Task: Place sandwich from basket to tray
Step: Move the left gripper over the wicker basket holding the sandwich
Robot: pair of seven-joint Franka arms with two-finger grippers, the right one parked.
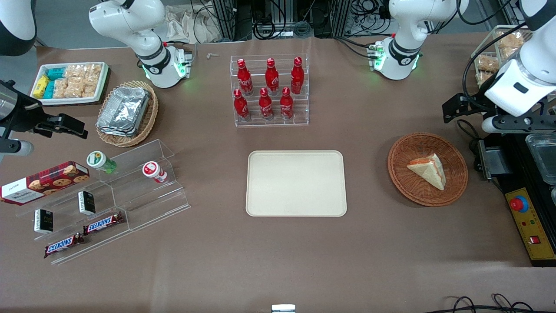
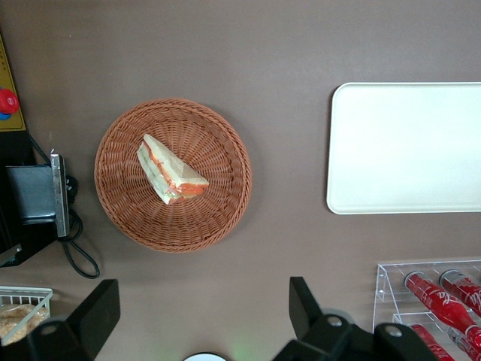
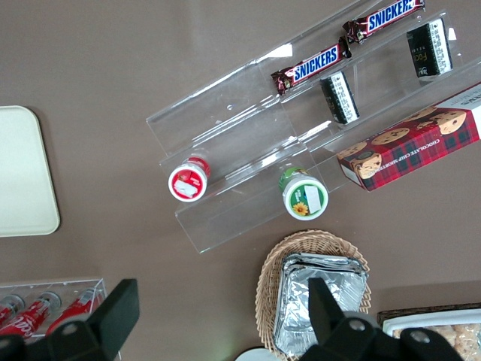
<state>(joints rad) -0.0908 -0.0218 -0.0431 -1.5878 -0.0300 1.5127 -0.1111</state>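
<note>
The gripper [image 2: 199, 312] is held high above the table with its two fingers spread wide apart and nothing between them; in the wrist view it is seen to hang over bare brown table just outside the rim of the basket [image 2: 225, 218], not yet over it. The sandwich [image 2: 170, 171] is found lying on its side near the middle of the basket, its coloured filling edge exposed, untouched by anything. The basket [image 1: 451, 191] is set toward the working arm's end of the table, well apart from the tray [image 1: 297, 183], which lies at the table's middle with nothing on it.

The task is judged to be at its opening step: the approach to the pick, with no grasp yet made. For the next move the open fingers would have to be brought over the wedge, turned so that its flat bread faces are spanned, and lowered inside the basket rim without the wicker being struck.
</note>
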